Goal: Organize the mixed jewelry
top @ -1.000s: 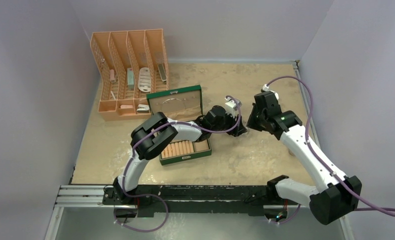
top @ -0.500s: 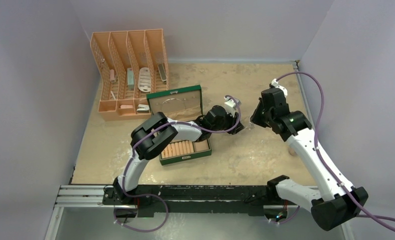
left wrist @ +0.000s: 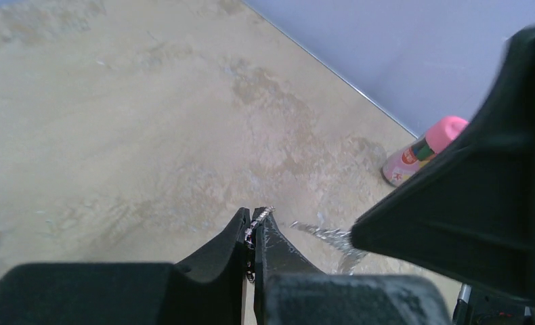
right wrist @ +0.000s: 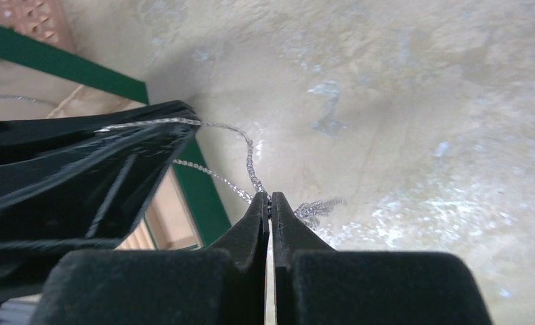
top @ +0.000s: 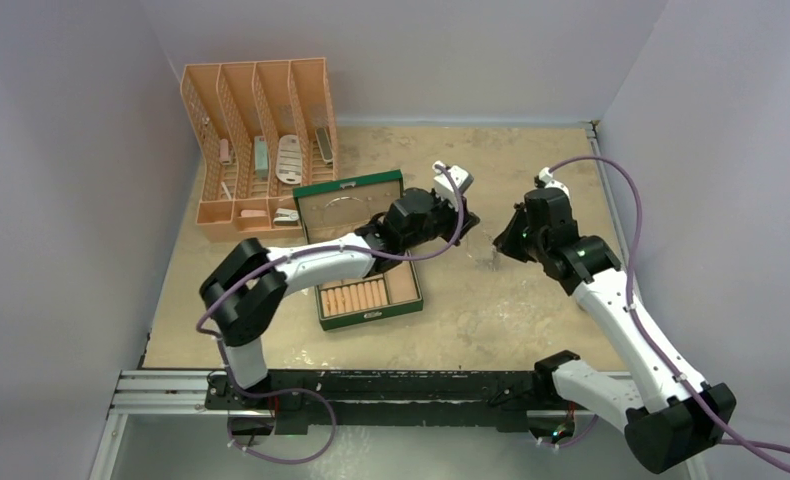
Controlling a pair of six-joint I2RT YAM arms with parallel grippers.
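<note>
A sandy beige counter [top: 491, 320], mottled with pale silvery blotches and darker tan patches, is enclosed by plain lavender-grey walls [top: 421, 50] at the back and on both sides. An open green box [top: 369, 318] is seen left of the middle of the counter, its lid propped up behind a base lined with tan rolls. A thin wire hoop [top: 343, 199] is seen against the lid's lining. A peach slotted rack [top: 256, 100] is set behind the box and to its left, against the back-left corner. A metal rail [top: 171, 385] is fixed along the counter's edge in front of the box.

Just beside the box's right edge, a silvery chain [right wrist: 250, 157] is stretched between the two hands. The left hand [left wrist: 253, 223] is pressed together on one part of it, with links showing at the fingertips. The right hand [right wrist: 270, 202] is clamped on another part, and a loose glittering bunch is left dangling past its tips. Whether that bunch touches the counter cannot be told. A small pink-capped bottle [left wrist: 424, 145] lies well to the right of the box, near the side wall.
</note>
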